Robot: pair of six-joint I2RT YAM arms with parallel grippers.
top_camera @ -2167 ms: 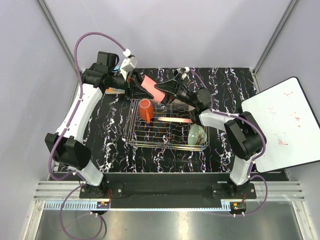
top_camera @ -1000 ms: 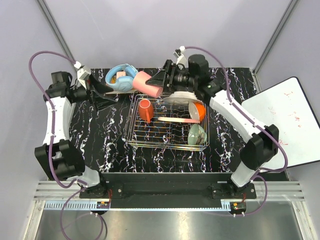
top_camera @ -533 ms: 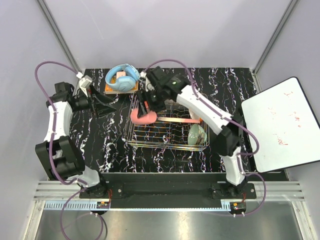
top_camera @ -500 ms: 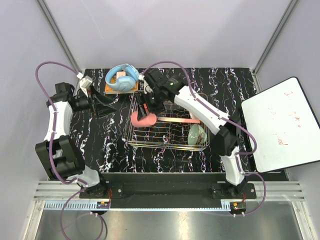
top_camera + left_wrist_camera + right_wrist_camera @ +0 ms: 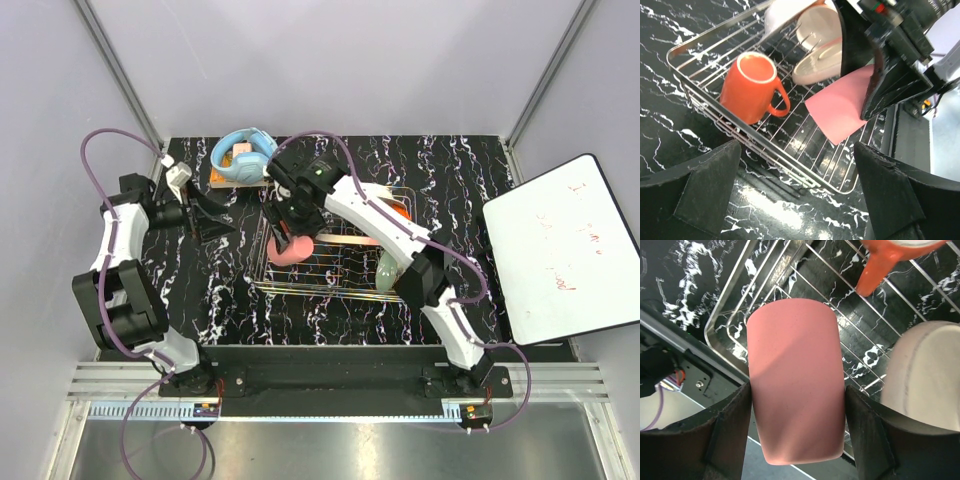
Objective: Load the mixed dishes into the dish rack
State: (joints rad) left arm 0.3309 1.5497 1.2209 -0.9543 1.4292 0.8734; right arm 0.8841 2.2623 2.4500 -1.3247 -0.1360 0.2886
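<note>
In the overhead view the right gripper (image 5: 289,232) reaches across to the left end of the dish rack (image 5: 332,291) and holds the pink cup (image 5: 290,250), which hangs at centre-left of the frame over that end. The left gripper (image 5: 214,214) waits left of the rack, apart from it, jaws spread and empty. From the left wrist, the cup (image 5: 840,107) slants at centre-right under the black right gripper (image 5: 879,75), its long axis running from upper right to lower left. The orange-red mug (image 5: 751,86) lies to its left on the wires, with open grid between them. From the right wrist, the cup (image 5: 795,382) is clamped between both fingers (image 5: 729,436), its long axis lying along them, top to bottom of the frame. The mug's handle (image 5: 879,269) sits upper right. Whether the cup touches the wires cannot be told. The right arm is plainly the nearer, and the set-down probably lies straight beneath the cup.
</note>
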